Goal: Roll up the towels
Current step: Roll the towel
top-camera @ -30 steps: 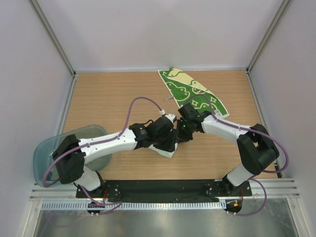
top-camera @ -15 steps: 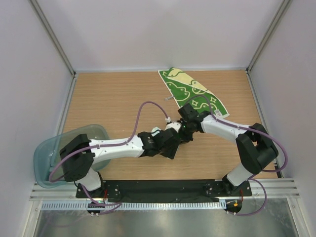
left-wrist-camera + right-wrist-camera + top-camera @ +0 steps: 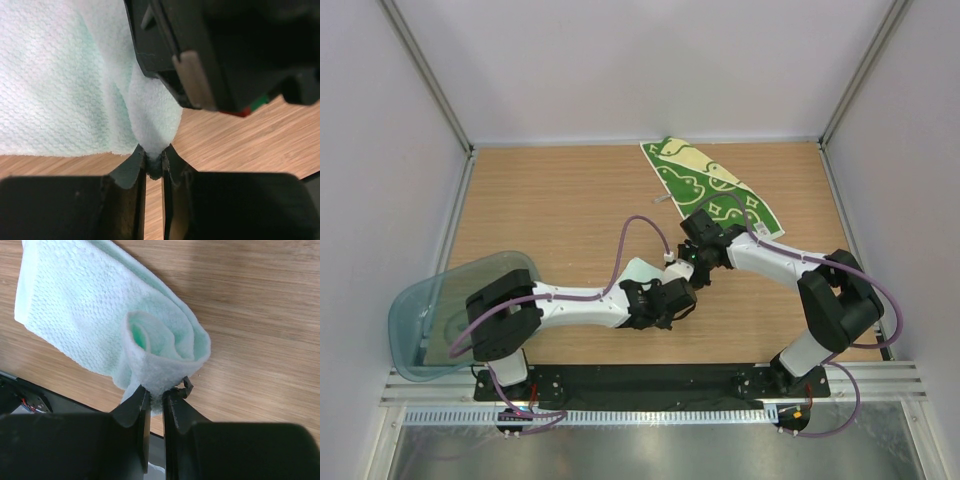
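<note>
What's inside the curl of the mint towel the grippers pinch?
Only its own cloth: the mint towel curls on itself, a darker mint fold at the core. The right gripper and the left gripper each pinch its edge. Farther into the curl is hidden.

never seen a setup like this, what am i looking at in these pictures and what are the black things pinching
These are two robot arms bolted at the near edge of a wooden table. The wide picture is taken from above and behind them: left arm on the left, right arm on the right. The two close-ups come from a camera on each wrist, looking down at whatever that arm grips. At the back of the table lies a green patterned towel, and a translucent bin sits at the near left corner. The black things are the grippers: the left gripper and the right gripper are each shut on a fold of a pale mint towel, partly curled into a roll.
</note>
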